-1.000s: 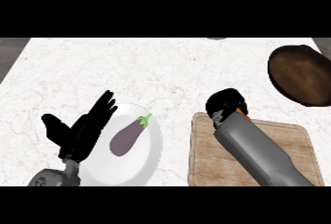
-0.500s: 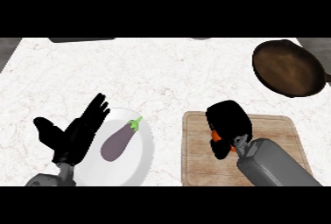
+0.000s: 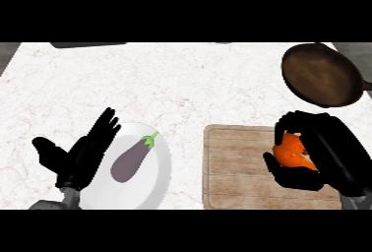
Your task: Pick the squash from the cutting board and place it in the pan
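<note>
Over the cutting board [image 3: 240, 167], right robot hand [image 3: 327, 152] grips squash [image 3: 292, 151].

Counted: one squash [image 3: 294, 152], one pan [image 3: 322, 75], one cutting board [image 3: 232, 172], one plate [image 3: 156, 182], one eggplant [image 3: 132, 160].

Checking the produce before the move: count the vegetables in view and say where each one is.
2. An orange squash sits in the right robot hand over the cutting board. A purple eggplant lies on the white plate beside the open left robot hand. None seem hidden.
</note>
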`<action>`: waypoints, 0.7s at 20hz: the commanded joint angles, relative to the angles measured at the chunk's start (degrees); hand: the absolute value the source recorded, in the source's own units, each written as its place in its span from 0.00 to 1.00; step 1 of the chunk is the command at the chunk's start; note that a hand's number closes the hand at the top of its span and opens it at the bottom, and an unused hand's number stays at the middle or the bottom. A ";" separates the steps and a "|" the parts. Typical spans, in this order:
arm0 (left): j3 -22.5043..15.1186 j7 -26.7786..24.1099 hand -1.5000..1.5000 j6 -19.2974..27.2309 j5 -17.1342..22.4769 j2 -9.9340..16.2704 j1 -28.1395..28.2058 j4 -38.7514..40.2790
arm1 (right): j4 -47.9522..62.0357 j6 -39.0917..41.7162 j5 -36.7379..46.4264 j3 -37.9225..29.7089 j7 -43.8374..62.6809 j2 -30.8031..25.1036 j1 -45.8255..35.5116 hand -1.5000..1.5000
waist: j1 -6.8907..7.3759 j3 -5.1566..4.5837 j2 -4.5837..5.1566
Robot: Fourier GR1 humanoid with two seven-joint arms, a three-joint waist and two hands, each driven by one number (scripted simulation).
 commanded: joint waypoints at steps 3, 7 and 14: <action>-1.13 -1.36 0.50 -0.17 -1.51 -1.16 -0.99 0.83 | -2.99 -6.05 -18.25 -15.48 -11.42 0.72 11.19 1.00 | 1.81 -0.05 0.80; -0.63 0.81 0.50 -2.48 -0.59 -0.22 -2.41 1.05 | 0.80 -1.94 -28.36 -24.63 -15.71 -0.18 13.61 1.00 | 3.92 -0.21 0.89; -3.48 0.95 0.50 -1.01 -4.49 -3.93 -2.91 0.34 | 25.40 -6.84 -19.31 -27.98 -28.50 -1.06 2.57 1.00 | 5.74 -0.23 1.09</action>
